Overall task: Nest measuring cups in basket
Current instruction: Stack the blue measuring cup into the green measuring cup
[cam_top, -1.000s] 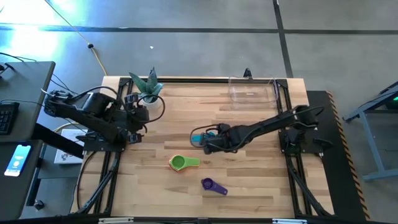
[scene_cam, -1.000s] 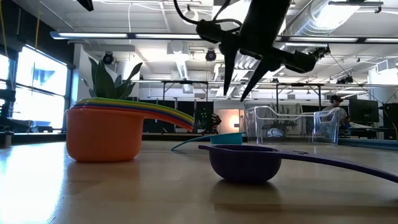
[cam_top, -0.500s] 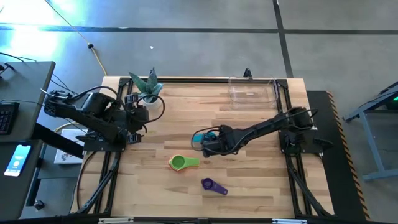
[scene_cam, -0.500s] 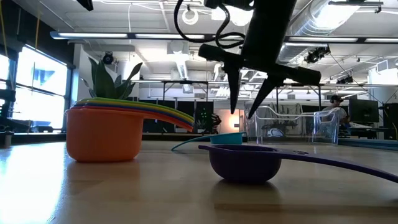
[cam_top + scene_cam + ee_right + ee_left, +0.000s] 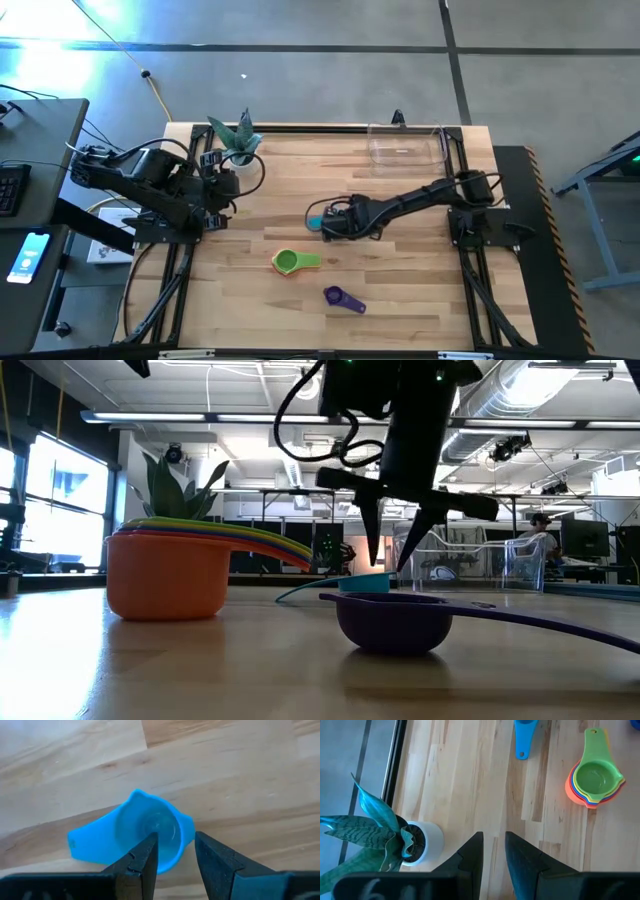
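Observation:
A blue measuring cup [image 5: 145,837] sits upright on the wooden table near its middle [image 5: 314,222]. My right gripper [image 5: 175,855] is open and hangs just above it, pointing steeply down. One finger is over the bowl and the other is outside the rim; I see no touch in the low view [image 5: 390,565]. A nested stack of cups, green on top and orange at the bottom [image 5: 290,262], rests nearer the front. A purple cup [image 5: 340,298] lies alone still nearer the front, to the right of the stack. The clear basket [image 5: 405,148] stands at the far edge. My left gripper [image 5: 494,850] waits open at the left.
A white pot with a green plant [image 5: 238,145] stands at the far left corner, close to my left gripper. Bare wood lies between the blue cup and the basket. In the low view the stack [image 5: 165,575] and the purple cup [image 5: 390,622] stand nearest the front edge.
My right gripper has come down toward the blue cup and shifted a little toward the table's left, tipping somewhat steeper. Its finger gap looks the same. The cups have not moved.

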### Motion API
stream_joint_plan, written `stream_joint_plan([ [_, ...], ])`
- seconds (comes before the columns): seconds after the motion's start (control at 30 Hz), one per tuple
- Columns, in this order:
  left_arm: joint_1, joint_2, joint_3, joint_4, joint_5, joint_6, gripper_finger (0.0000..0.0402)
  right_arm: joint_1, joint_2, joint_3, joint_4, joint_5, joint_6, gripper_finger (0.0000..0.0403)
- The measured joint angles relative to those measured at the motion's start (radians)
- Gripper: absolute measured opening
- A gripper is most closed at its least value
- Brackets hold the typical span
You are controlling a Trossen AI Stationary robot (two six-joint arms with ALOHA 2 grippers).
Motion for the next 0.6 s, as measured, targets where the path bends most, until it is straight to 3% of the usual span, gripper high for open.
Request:
stream_joint_plan([
  [0.6,0.0,0.0,0.0,0.0,0.0,0.018,0.007,-0.025,0.022,0.0,0.015,-0.094,-0.023,0.0121],
])
